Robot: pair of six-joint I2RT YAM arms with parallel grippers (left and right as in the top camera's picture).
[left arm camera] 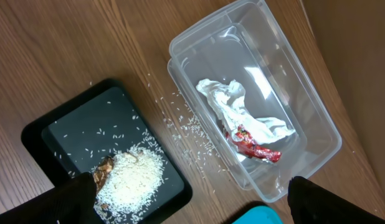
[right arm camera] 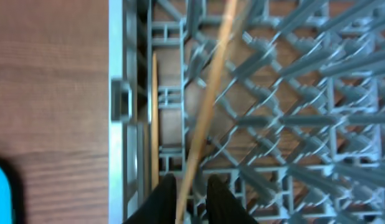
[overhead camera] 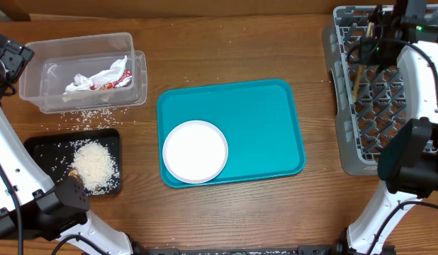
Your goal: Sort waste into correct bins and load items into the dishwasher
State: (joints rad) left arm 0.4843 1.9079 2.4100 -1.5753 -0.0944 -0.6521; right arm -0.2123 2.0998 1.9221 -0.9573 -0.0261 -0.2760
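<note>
Meanwhile, our right gripper (right arm camera: 191,193) hung over the grey dish rack (right arm camera: 304,143), its 2 fingers opening around 1 wooden chopstick (right arm camera: 208,106) that slanted across the grid, beside a 2nd chopstick (right arm camera: 155,124) by the rack's wall. Our left gripper (left arm camera: 192,208) hovered, fingers spread wide, above the clear tub (left arm camera: 317,124) holding the napkin (left arm camera: 233,106) and red wrapper (left arm camera: 255,146), near the black tray (left arm camera: 61,124) of rice (left arm camera: 133,177).

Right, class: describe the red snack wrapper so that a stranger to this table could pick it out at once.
At the top left of the overhead view stands a clear plastic tub, beside a black tray of rice. Inside it lies a crumpled white napkin with the wrapper tucked against it: the only red, crinkled thing there.
</note>
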